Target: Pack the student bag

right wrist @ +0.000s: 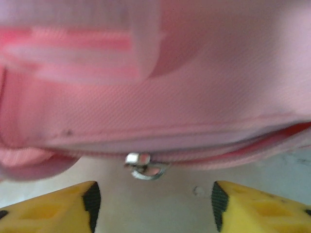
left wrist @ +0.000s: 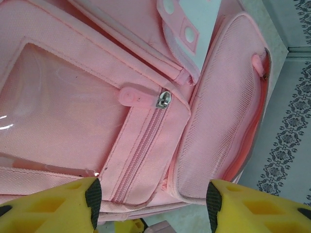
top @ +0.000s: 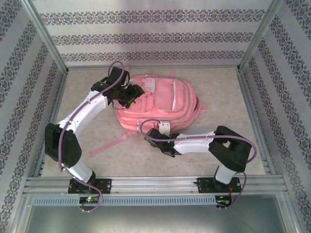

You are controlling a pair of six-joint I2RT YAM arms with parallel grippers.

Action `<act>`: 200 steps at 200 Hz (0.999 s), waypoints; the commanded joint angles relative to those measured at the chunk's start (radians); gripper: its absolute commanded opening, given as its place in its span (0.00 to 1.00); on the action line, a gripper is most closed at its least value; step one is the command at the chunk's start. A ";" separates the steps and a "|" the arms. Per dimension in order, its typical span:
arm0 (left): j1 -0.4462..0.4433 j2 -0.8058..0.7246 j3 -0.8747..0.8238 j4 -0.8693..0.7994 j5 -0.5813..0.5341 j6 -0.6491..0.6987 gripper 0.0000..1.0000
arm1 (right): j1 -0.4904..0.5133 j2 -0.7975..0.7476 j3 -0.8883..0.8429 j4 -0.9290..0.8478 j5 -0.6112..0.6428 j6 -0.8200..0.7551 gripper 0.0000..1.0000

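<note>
The student bag, a large pink backpack, lies flat in the middle of the table. My left gripper hovers over its left part and stands open. In the left wrist view the open gripper looks down on a zipped front pocket with a metal zip slider and a mesh side pocket. My right gripper sits at the bag's near edge. In the right wrist view this gripper is open, and a metal zip slider hangs just ahead of the gap on the bag's edge, untouched.
A pink strap trails over the table toward the front left. Patterned walls and aluminium posts close in three sides, with a metal rail along the near edge. Bare tabletop lies right of the bag.
</note>
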 commanded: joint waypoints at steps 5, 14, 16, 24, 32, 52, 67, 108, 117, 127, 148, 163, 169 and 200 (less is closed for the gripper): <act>0.009 -0.047 -0.044 0.015 0.013 -0.017 0.59 | -0.013 -0.072 -0.004 -0.101 0.117 0.064 0.53; 0.011 -0.050 -0.053 0.021 0.016 -0.019 0.59 | -0.028 -0.117 -0.050 -0.080 0.106 0.069 0.51; 0.012 -0.051 -0.054 0.023 0.016 -0.019 0.59 | -0.032 -0.125 -0.062 -0.071 0.100 0.069 0.50; 0.014 -0.054 -0.059 0.026 0.016 -0.019 0.59 | -0.050 -0.168 -0.104 -0.047 0.080 0.069 0.48; 0.019 -0.057 -0.062 0.030 0.016 -0.019 0.59 | -0.059 -0.207 -0.131 -0.061 0.083 0.081 0.46; 0.027 -0.061 -0.061 0.035 0.017 -0.018 0.59 | -0.083 -0.327 -0.205 -0.113 0.097 0.088 0.41; 0.030 -0.059 -0.061 0.043 0.024 -0.022 0.59 | -0.094 -0.417 -0.259 -0.096 0.077 0.041 0.39; 0.031 -0.057 -0.054 0.071 0.036 -0.014 0.59 | -0.121 -0.553 -0.410 0.224 -0.172 -0.314 0.48; 0.029 -0.057 -0.052 0.071 0.037 -0.011 0.59 | -0.119 -0.552 -0.427 0.281 -0.212 -0.357 0.51; 0.031 -0.056 -0.049 0.068 0.036 -0.010 0.59 | -0.116 -0.541 -0.447 0.345 -0.234 -0.373 0.53; 0.030 -0.057 -0.052 0.071 0.041 -0.010 0.59 | -0.081 -0.467 -0.452 0.470 -0.231 -0.426 0.55; 0.030 -0.059 -0.060 0.073 0.044 -0.013 0.59 | -0.059 -0.391 -0.431 0.529 -0.224 -0.466 0.57; 0.030 -0.061 -0.065 0.074 0.045 -0.013 0.59 | -0.051 -0.367 -0.428 0.555 -0.210 -0.475 0.57; 0.031 -0.069 -0.085 0.074 0.044 -0.012 0.59 | -0.005 -0.220 -0.391 0.660 -0.051 -0.487 0.62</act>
